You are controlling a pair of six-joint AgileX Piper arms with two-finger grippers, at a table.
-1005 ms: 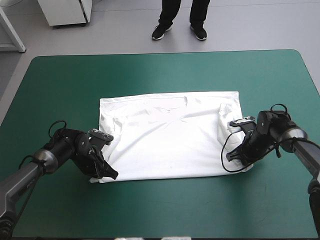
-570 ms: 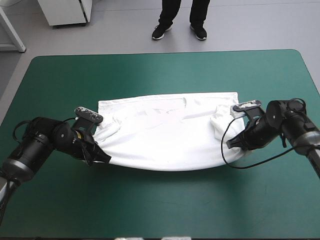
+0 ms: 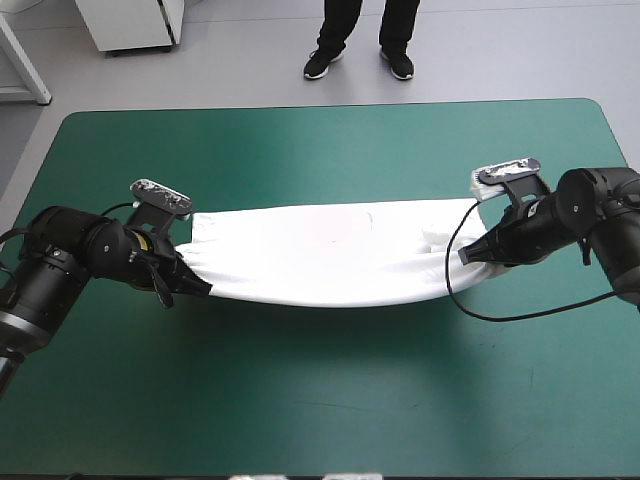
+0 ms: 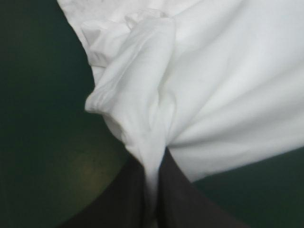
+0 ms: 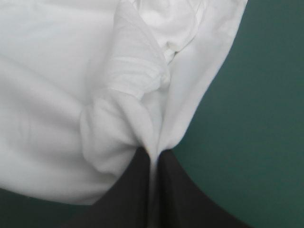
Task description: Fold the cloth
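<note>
Across the teal-green covered counter [image 3: 320, 400], the white short-sleeved T-shirt [image 3: 320, 255], earlier spread flat, now sags as a narrow band at the frame's middle, its near hem carried up-frame by the black-finned left pincer [image 3: 196, 288] and right pincer [image 3: 467, 255], each clenched on a hem corner, so the fold looks about half made.

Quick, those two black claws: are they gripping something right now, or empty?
Left gripper: shut on the T-shirt, at its left end.
Right gripper: shut on the T-shirt, at its right end.
</note>
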